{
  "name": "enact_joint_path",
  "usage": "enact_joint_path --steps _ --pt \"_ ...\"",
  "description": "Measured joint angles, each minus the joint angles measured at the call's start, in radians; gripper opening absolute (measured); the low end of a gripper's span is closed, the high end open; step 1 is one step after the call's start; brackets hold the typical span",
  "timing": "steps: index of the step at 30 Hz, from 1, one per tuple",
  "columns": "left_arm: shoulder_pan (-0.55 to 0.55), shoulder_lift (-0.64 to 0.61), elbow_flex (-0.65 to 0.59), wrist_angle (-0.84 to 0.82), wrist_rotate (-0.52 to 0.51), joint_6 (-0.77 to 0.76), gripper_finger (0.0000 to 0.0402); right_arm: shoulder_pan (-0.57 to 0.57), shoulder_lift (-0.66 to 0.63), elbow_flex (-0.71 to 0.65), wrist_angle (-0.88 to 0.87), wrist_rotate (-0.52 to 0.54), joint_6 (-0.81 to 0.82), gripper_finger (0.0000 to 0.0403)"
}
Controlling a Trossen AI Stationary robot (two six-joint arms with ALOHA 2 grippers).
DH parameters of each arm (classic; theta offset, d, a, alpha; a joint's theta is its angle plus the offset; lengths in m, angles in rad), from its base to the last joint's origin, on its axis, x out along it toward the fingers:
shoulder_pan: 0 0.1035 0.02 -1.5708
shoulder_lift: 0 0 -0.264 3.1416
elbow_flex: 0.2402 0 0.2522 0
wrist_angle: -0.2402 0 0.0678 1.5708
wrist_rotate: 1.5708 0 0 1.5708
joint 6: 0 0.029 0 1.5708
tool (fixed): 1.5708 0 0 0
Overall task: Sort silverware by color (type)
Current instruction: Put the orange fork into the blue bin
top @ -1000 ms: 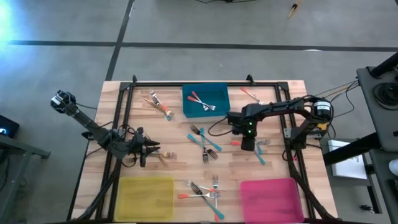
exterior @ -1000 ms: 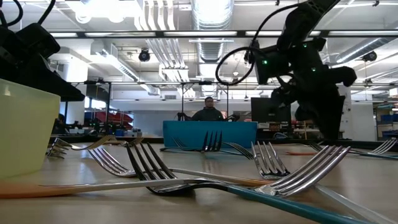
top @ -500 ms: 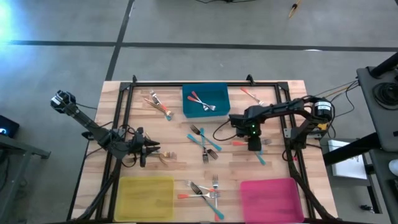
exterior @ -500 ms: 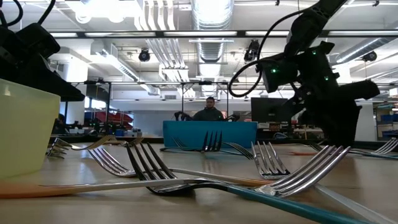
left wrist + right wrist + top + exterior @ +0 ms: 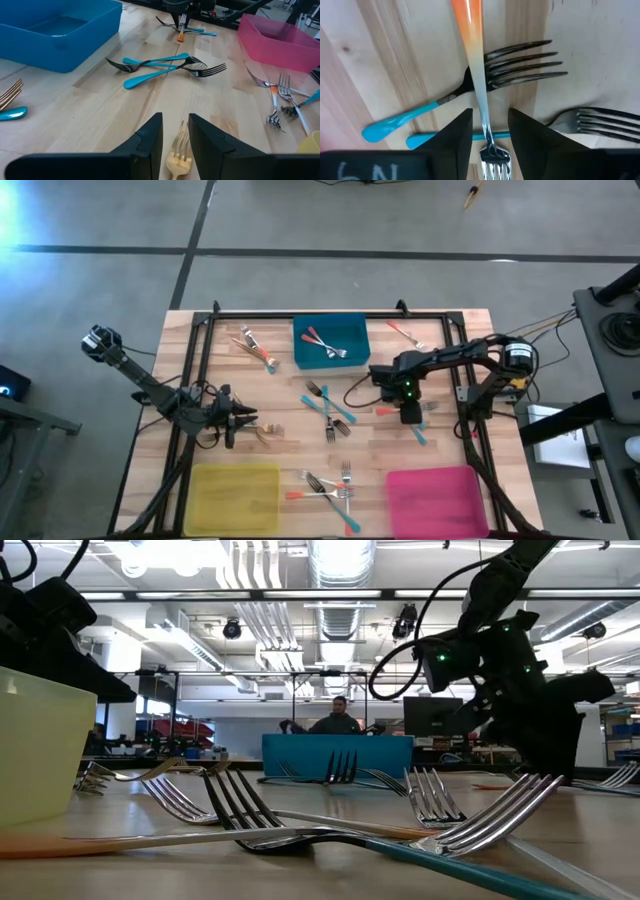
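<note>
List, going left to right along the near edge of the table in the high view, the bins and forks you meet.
yellow bin → cluster of red-orange- and teal-handled forks → pink bin

A robotics lab or industrial workshop: bare ducts (image 5: 340,565) and strip lights (image 5: 215,597) run overhead, a monitor (image 5: 432,716) stands at two o'clock beyond the plank surface (image 5: 290,435), grey concrete floor (image 5: 120,220) surrounds it, and a person (image 5: 336,718) sits straight ahead.
</note>
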Motion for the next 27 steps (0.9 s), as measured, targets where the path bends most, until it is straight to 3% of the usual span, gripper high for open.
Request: enact_joint_path --steps 8,17,27 --pt "0.0 0.0 0.0 0.0 0.0 0.0 0.0077 0.0 0.009 -0.006 0.027 0.004 0.004 0.0111" --pt "0.0 0.0 0.0 0.0 0.0 0.0 0.0077 0.0 0.054 -0.007 0.04 0.048 0.017 0.0019" --pt "0.0 0.0 0.0 0.0 0.0 0.0 0.0077 0.0 -0.023 0.047 -0.055 0.044 0.017 0.0011"
